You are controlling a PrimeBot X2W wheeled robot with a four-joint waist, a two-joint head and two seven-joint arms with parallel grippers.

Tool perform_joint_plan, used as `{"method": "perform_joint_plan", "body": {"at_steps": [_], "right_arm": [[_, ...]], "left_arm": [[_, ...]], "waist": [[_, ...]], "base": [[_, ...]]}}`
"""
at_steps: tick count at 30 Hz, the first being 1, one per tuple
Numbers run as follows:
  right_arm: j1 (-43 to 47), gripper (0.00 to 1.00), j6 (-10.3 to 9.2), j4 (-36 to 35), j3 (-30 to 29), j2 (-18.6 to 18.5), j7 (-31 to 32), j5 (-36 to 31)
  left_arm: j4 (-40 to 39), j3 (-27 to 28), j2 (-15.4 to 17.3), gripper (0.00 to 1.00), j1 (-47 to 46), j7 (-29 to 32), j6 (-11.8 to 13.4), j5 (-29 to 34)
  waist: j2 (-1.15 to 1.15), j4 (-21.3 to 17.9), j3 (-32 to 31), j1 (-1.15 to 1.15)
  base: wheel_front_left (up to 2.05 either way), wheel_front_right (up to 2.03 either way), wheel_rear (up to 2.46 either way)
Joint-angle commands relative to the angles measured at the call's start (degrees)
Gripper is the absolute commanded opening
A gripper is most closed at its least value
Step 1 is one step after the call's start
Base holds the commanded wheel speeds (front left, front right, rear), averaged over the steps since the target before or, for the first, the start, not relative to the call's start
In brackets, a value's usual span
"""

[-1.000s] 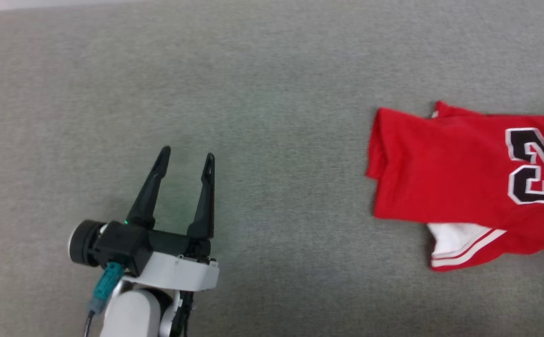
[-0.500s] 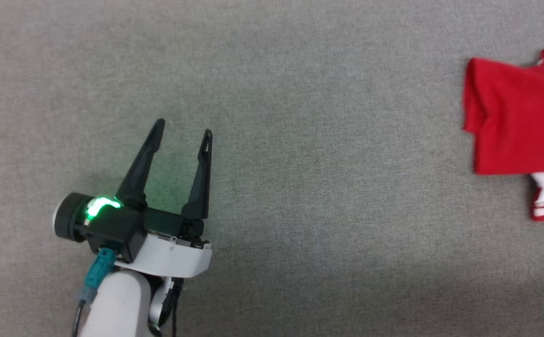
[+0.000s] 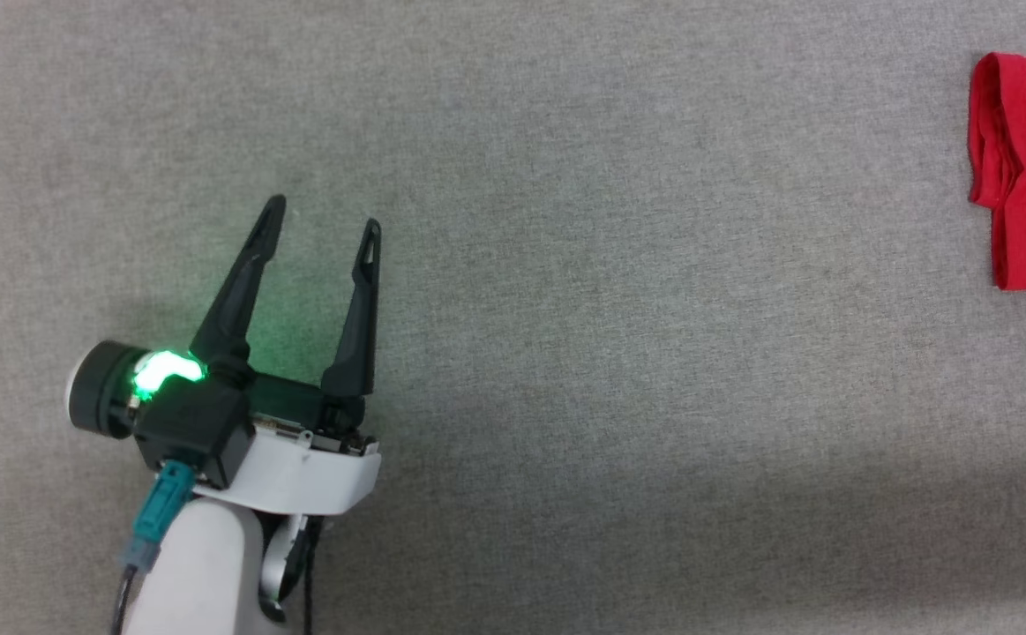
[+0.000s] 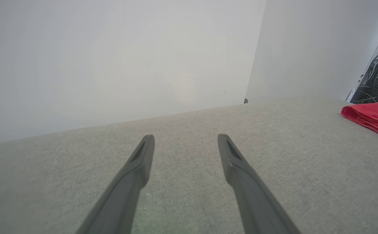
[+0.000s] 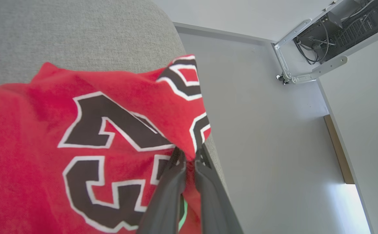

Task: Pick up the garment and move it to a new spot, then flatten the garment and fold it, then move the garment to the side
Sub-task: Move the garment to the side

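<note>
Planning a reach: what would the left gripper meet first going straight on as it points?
The way looks free over the grey surface; the left gripper probably reaches the white wall first, depth unclear.

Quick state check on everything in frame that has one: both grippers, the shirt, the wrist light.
left gripper: open, empty.
right gripper: shut on an edge of the red T-shirt.
red T-shirt: folded, lying on the grey fabric surface, one edge pinched.
left wrist light: lit green.
</note>
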Motion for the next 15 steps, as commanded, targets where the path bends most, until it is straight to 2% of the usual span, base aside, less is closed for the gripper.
{"method": "perform_joint_plan", "body": {"at_steps": [1,7,9,10,11,12,13,15], "right_arm": [[-0.9,0.0,-0.12,0.7,0.55,0.09,-0.85,0.08],[-3.59,0.0,-0.12,5.27,2.85,0.23,-5.21,-0.01],[-4.06,0.35,-0.12,6.16,3.67,0.29,-6.21,-0.19],[-4.39,0.45,-0.12,6.65,3.97,0.27,-6.62,-0.18],[-4.64,0.49,-0.12,7.06,4.36,0.17,-7.13,-0.21],[-4.82,0.8,-0.12,7.59,4.72,0.08,-7.6,-0.21],[-4.97,0.97,-0.12,8.05,5.08,-0.02,-8.06,-0.04],[-5.36,1.0,-0.12,8.81,6.0,-0.19,-8.98,0.27]], "left_arm": [[-0.37,0.06,0.17,1.0,-0.19,-0.12,-0.12,0.39],[-0.65,0.2,0.4,1.0,0.01,-0.12,0.07,0.44],[-0.72,0.23,0.45,1.0,0.17,-0.12,0.2,0.47],[-0.74,0.23,0.47,1.0,0.23,-0.12,0.28,0.52],[-0.74,0.22,0.46,1.0,0.26,-0.12,0.32,0.54],[-0.7,0.16,0.44,1.0,0.28,-0.12,0.33,0.54],[-0.65,0.07,0.37,1.0,0.3,-0.12,0.35,0.53],[-0.53,-0.06,0.21,1.0,0.37,-0.12,0.4,0.41]], "waist": [[0.0,-0.04,0.03,0.0],[0.0,-0.25,-0.09,0.0],[0.0,-0.34,-0.31,0.0],[0.0,-0.36,-0.39,0.0],[0.0,-0.36,-0.51,0.0],[0.0,-0.34,-0.68,0.0],[0.0,-0.27,-0.86,0.0],[0.0,-0.07,-1.32,0.0]], "base": [[0.0,0.0,0.0],[0.0,0.0,0.0],[0.0,0.0,0.0],[0.0,0.0,0.0],[0.0,0.0,0.0],[0.0,0.0,0.0],[0.0,0.0,0.0],[0.0,0.0,0.0]]}}
